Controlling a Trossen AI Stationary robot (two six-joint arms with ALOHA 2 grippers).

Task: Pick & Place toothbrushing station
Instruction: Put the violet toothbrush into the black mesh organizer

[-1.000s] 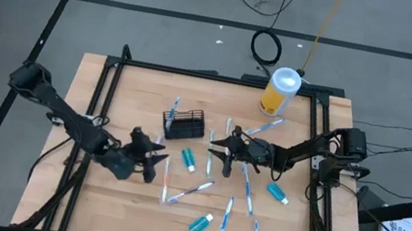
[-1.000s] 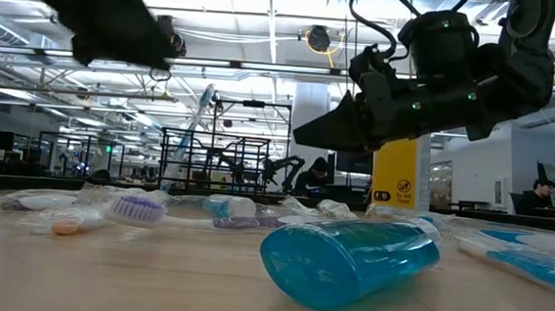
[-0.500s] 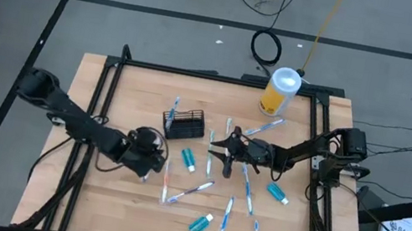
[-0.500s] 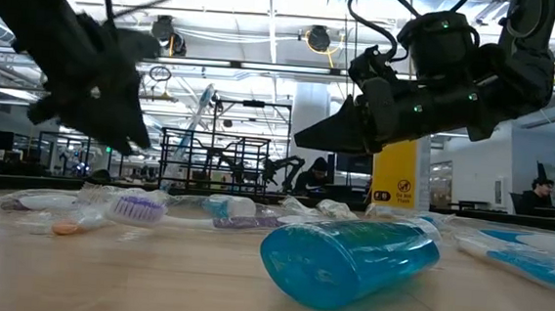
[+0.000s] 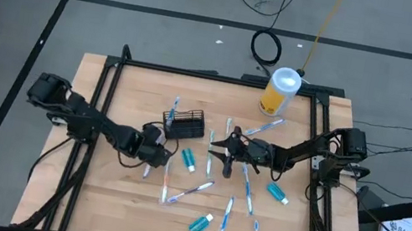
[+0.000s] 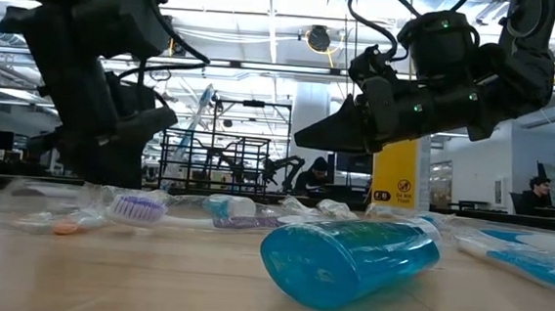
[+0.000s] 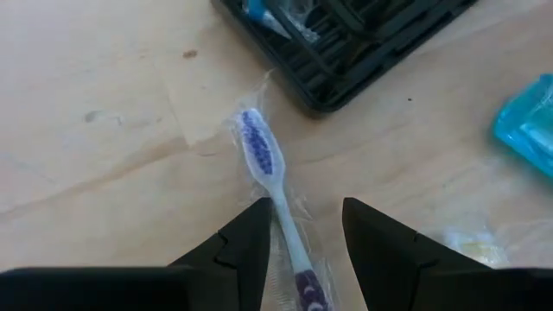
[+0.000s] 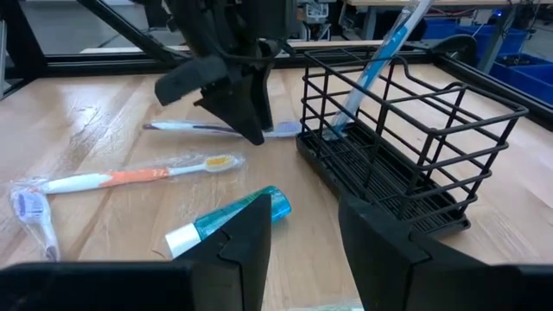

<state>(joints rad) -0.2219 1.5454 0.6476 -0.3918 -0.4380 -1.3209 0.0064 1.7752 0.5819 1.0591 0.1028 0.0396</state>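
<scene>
The black wire caddy stands on the table with a blue toothbrush upright in it. My left gripper is open and points steeply down just near-left of the caddy. Its fingers stand on either side of the handle of a wrapped purple-bristled toothbrush that lies flat on the wood; no touch shows. My right gripper hangs open and level above the table, right of the caddy, with nothing between its fingers. A teal toothpaste tube lies in front of it.
A yellow canister with a white lid stands at the far edge. Several wrapped toothbrushes and teal tubes lie scattered over the table's middle and near right. An orange-and-white toothbrush lies near the tube. Free wood at the near left.
My left gripper has come down toward the table and moved toward the caddy, rolling and tipping until it points steeply down over the purple-bristled toothbrush. Its fingers have stayed open. My right gripper has kept still.
</scene>
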